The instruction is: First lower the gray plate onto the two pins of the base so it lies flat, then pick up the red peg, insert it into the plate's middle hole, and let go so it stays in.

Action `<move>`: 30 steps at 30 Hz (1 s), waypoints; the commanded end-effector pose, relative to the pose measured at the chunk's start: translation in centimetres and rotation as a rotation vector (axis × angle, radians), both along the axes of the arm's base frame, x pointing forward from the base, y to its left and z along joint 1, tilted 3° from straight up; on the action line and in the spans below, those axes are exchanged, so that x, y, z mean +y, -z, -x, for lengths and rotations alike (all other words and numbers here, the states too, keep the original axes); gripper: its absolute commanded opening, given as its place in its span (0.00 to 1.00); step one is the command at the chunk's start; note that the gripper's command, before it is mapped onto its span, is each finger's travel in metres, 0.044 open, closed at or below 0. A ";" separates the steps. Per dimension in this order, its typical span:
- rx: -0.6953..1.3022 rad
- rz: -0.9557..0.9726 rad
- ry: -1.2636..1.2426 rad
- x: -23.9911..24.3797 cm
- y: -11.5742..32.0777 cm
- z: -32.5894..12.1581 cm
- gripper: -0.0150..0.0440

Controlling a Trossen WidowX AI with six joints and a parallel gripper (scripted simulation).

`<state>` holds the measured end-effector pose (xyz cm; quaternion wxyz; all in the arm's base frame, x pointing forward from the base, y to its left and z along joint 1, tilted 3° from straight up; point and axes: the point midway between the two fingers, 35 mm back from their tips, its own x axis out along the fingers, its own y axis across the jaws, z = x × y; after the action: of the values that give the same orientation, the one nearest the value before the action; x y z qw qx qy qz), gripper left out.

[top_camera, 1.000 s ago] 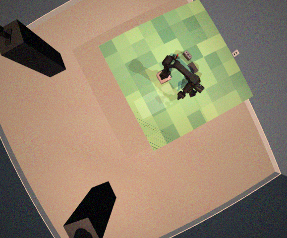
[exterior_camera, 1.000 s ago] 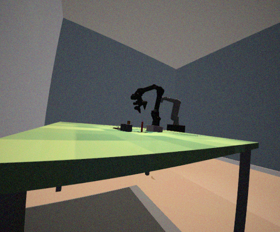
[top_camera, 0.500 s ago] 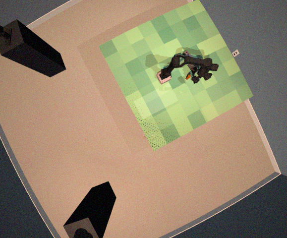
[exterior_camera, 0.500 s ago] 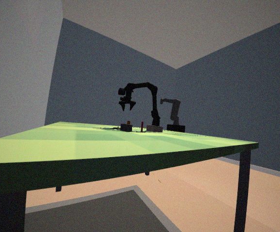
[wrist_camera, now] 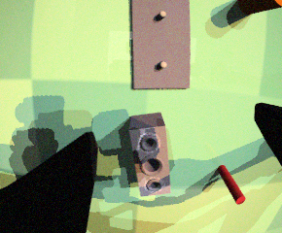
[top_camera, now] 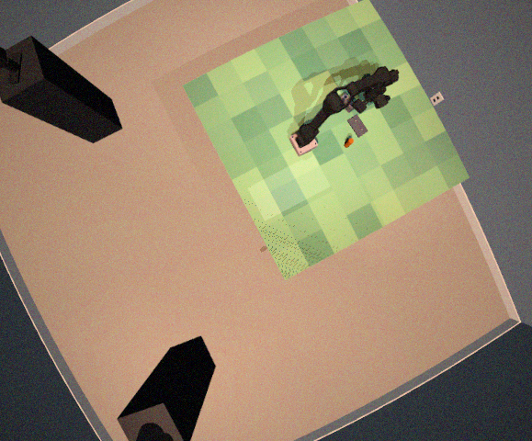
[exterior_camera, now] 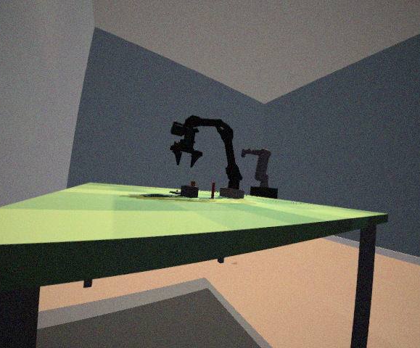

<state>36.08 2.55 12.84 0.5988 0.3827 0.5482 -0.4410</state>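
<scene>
My gripper [exterior_camera: 184, 165] [wrist_camera: 179, 125] is open and empty, pointing down high above the table. The gray plate [exterior_camera: 189, 191] [wrist_camera: 162, 157], a thick block with three holes facing up, sits on the mat below, apart from the base; the arm partly hides it in the top view. The base [top_camera: 356, 125] [wrist_camera: 175, 44] is a flat gray rectangle with two short light pins pointing up, beyond the block in the wrist view. The red peg [exterior_camera: 212, 190] [wrist_camera: 232, 184] stands upright on the mat, right of the block in the wrist view, and is hidden in the top view.
An orange cylinder [top_camera: 348, 142] [exterior_camera: 193, 183] [wrist_camera: 260, 5] stands near the base, at the wrist view's top right. The arm's pinkish mount [top_camera: 307, 149] [exterior_camera: 231, 193] is on the green patchwork table top [top_camera: 313, 175]. Another arm [exterior_camera: 262, 166] stands on a dark block in the background.
</scene>
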 end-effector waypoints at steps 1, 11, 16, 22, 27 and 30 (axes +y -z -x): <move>0.009 -0.076 0.022 6.2 0.7 -0.3 1.00; 0.026 -0.116 0.047 8.9 1.3 0.3 1.00; 0.026 -0.116 0.047 9.0 6.7 0.4 1.00; 0.026 -0.116 0.047 8.8 7.5 0.9 1.00; 0.026 -0.116 0.047 8.9 8.9 1.0 1.00; 0.026 -0.116 0.047 8.9 9.0 1.0 1.00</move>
<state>35.41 11.43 4.61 0.5616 0.4246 0.5694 -0.4243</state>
